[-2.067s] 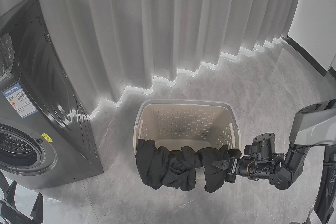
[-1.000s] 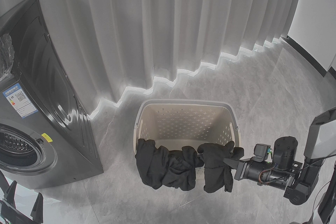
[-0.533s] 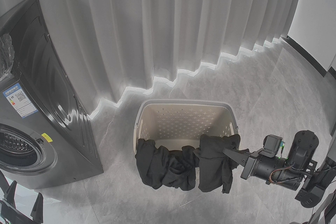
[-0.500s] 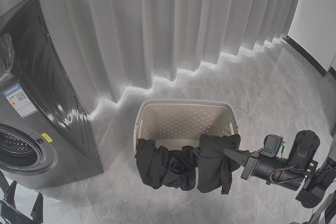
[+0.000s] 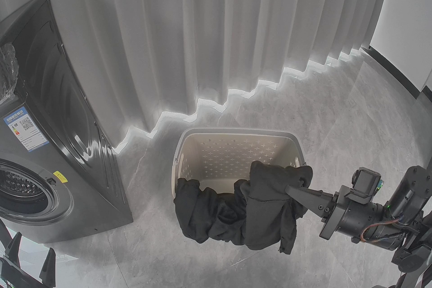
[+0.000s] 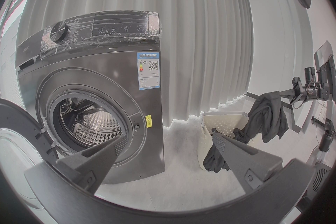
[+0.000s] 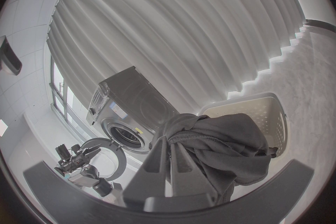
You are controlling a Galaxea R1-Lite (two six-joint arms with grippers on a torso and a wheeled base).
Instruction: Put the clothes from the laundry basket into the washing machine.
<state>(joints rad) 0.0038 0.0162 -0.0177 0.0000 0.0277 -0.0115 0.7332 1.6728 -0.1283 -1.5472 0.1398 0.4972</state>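
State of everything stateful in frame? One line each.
washing machine door, open.
drum, no clothes visible inside.
laundry basket, upright.
dark clothes, one end held up, the rest draped over the basket's near rim.
right gripper, jaws shut on the dark clothes.
left gripper, jaws open, empty.

Grey floor [image 5: 342, 113], laundry basket [image 5: 238, 133], washing machine [image 5: 54, 167]

Black clothes [image 5: 252, 212], cream cross-perforated laundry basket [image 5: 234, 154], grey washing machine [image 5: 54, 122].
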